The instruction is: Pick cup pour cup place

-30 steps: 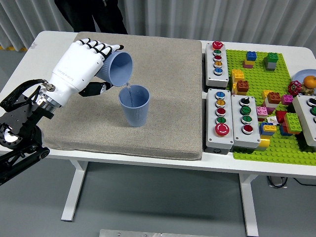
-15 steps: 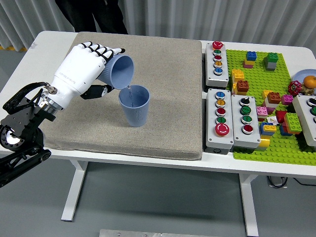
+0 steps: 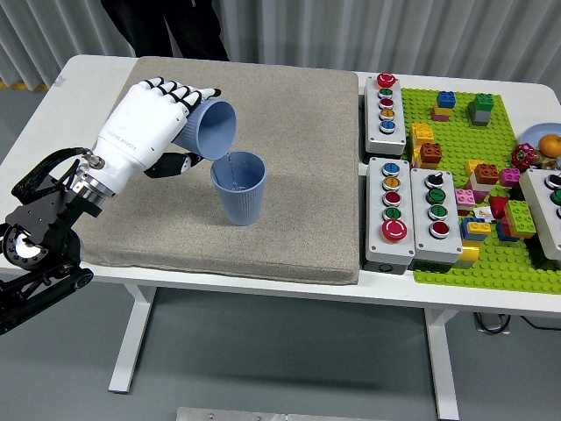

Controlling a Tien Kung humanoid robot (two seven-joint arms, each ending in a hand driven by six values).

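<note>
**Robot hand tips one blue cup over another**

A white tabletop [image 3: 263, 294] fills the upper two-thirds of the view, the floor showing below its near edge. A grey mat [image 3: 298, 175] covers most of its left and middle part. Nearest on the mat stands an upright blue cup [image 3: 239, 191], open at the top. Just behind it and to its left, the robot's left hand [image 3: 145, 127], white with black finger joints, grasps a second blue cup [image 3: 210, 127]. This tipped cup lies almost on its side, its mouth facing right and down, its lower rim just above the standing cup's rim. A thin stream of water [image 3: 227, 161] falls from it into the standing cup.

To the right of the mat sit grey button boxes [image 3: 409, 210] with coloured buttons, and beyond them a green brick baseplate [image 3: 491, 272] carrying coloured bricks. At the far side, a person in dark clothing [image 3: 166, 26] stands behind the tabletop.
</note>
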